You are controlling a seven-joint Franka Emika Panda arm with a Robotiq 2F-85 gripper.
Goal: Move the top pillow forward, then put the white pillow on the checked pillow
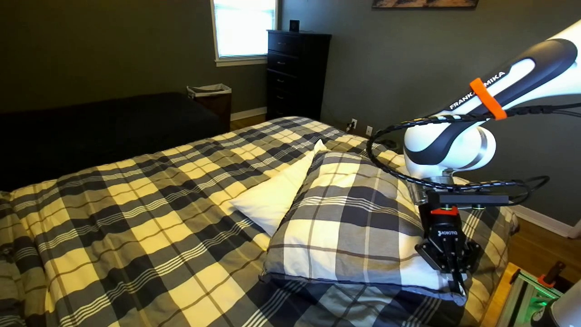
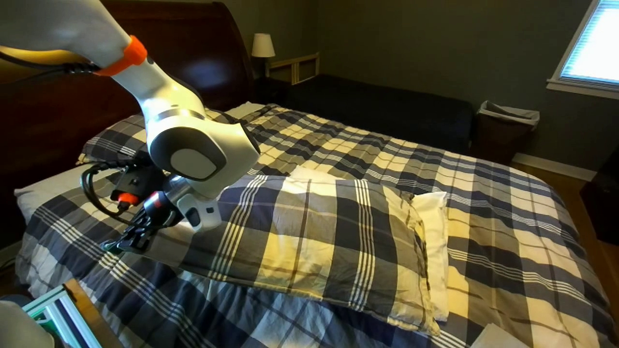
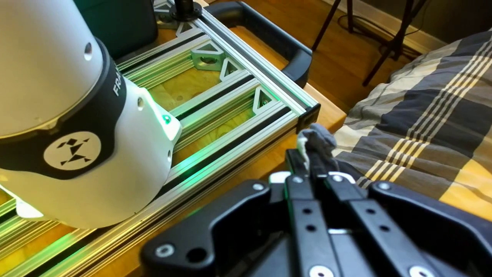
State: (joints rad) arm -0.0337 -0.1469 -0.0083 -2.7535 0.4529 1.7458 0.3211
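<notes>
White pillow [image 1: 274, 196] under plaid pillow [image 1: 349, 218], both exterior views only

Arm [image 1: 508, 93], upper R in an ext. view: white w/ blk panels [image 1: 556, 52], orange band [image 1: 488, 98] across "FRANK…MIKA" lettering [image 1: 461, 101], blk looped cable [image 1: 467, 186]. Pincer [image 3: 311, 159]: blk w/ silver screws [image 3: 164, 250], "ROBOTIQ" mark [image 1: 448, 233]. Base [image 3: 123, 192], L in wrist view: white, blk collar [image 3: 111, 119], round logo [image 3: 72, 150], green light [image 3: 166, 118].

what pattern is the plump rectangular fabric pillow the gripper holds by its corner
Navy, grey and cream plaid; the pillow shows best in an exterior view.
</notes>
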